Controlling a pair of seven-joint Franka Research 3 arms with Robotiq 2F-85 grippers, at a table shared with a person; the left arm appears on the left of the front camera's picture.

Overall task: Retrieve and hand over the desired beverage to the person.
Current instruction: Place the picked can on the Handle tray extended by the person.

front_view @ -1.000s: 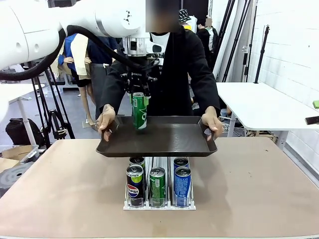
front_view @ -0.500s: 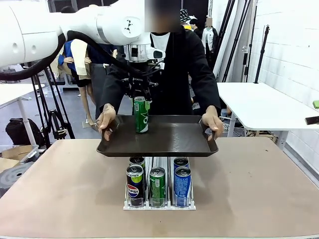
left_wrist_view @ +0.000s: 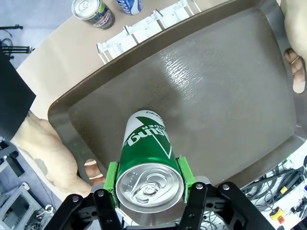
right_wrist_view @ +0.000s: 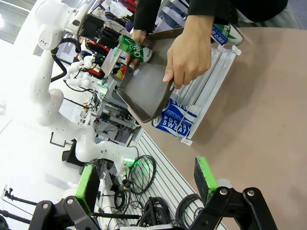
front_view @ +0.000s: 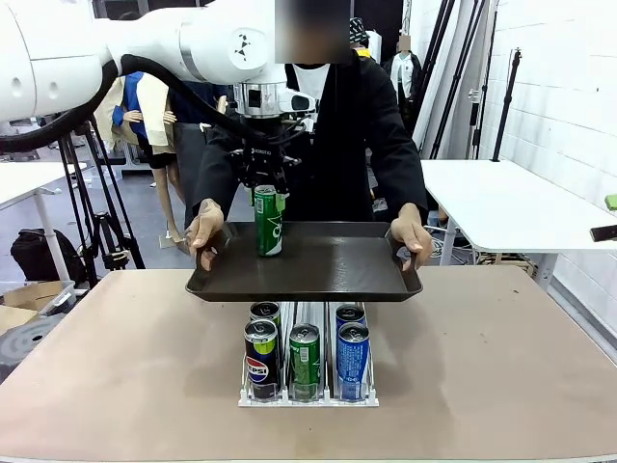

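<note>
over the bench (front_view: 501, 367), the person (front_view: 357, 125) on the far side holds a dark tray (front_view: 337, 262) level to catch the drink. left jaws grip the green can (front_view: 269, 222) upright, on or just above the tray's left part. right jaws wide, empty.

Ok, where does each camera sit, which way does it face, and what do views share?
Front: fixed on the robot's side, facing across the table at the person holding the tray; left arm enters from picture left.
Left wrist: looks down along the left gripper, shut on the can, onto the tray.
Right wrist: rolled, faces the tray and a hand; right gripper open below.
Shared: can and tray, in all three.
</note>
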